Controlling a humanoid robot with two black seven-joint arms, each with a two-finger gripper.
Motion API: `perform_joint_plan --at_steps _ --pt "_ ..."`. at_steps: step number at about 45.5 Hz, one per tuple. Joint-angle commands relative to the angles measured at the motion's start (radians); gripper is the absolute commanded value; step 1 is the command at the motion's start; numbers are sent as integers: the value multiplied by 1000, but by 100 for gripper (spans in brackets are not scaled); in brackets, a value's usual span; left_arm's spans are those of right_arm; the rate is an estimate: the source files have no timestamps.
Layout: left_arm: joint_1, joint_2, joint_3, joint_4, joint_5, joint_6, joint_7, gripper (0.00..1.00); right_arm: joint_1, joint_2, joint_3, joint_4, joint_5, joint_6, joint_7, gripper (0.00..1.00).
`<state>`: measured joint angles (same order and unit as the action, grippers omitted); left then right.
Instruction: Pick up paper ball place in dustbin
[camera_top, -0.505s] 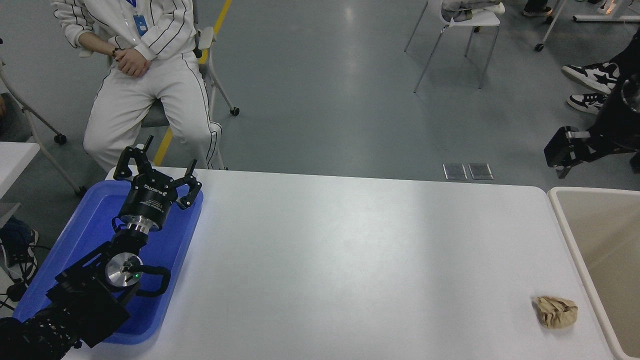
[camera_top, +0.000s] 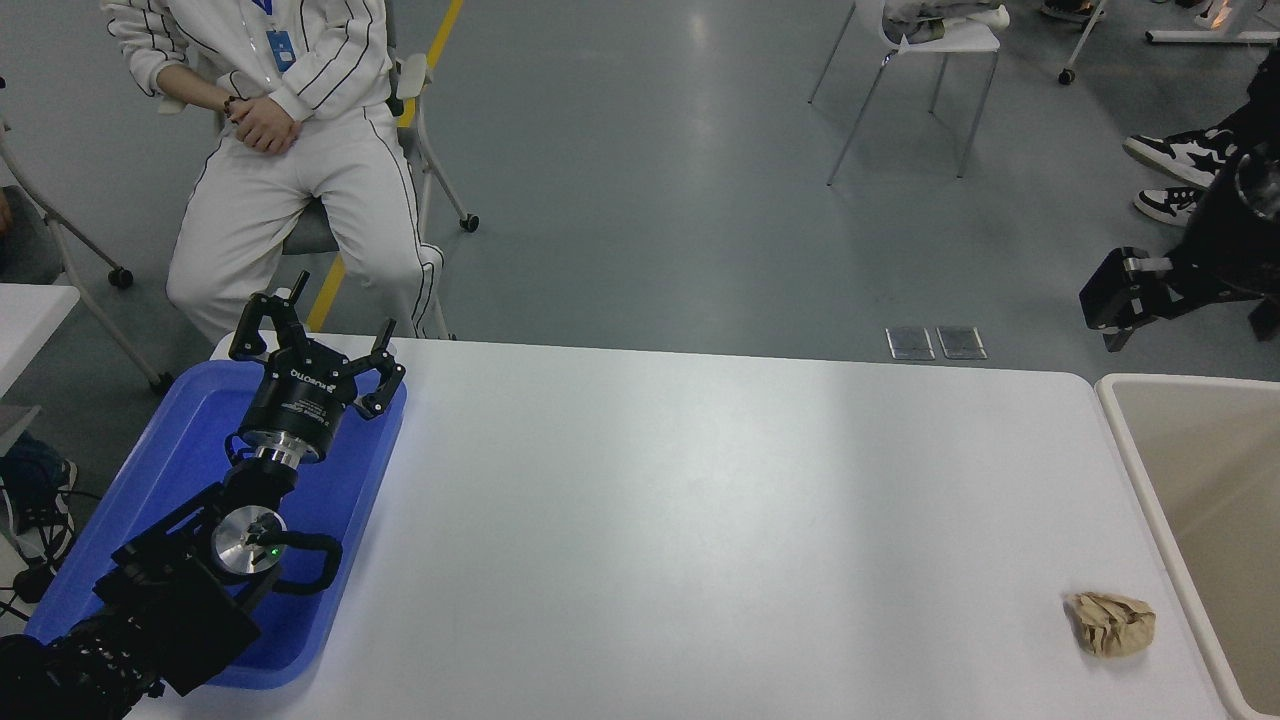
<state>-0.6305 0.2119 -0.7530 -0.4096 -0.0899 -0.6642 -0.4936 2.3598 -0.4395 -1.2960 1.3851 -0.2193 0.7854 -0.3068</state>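
Right end effector (camera_top: 1110, 305) shifted slightly left since 0.5 s ago, grip state unclear; paper ball (camera_top: 1112, 623) sits well below it, beside dustbin (camera_top: 1120, 400): approach starting.

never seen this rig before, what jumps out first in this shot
The black left gripper, open, is parked over a shallow blue plastic tray at the white table's left end. Far right, a small crumpled tan-brown paper ball lies alone near the table's edge, beside the large beige dustbin. The right gripper hangs beyond the table.
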Motion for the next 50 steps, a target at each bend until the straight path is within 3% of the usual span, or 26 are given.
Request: perform_joint_plan --at_steps 1,50 --pt "0 0 0 0 1 0 0 100 12 1 1 -1 0 0 0 100" --pt "0 0 0 0 -1 0 0 100 16 -2 1 -5 2 0 0 100"
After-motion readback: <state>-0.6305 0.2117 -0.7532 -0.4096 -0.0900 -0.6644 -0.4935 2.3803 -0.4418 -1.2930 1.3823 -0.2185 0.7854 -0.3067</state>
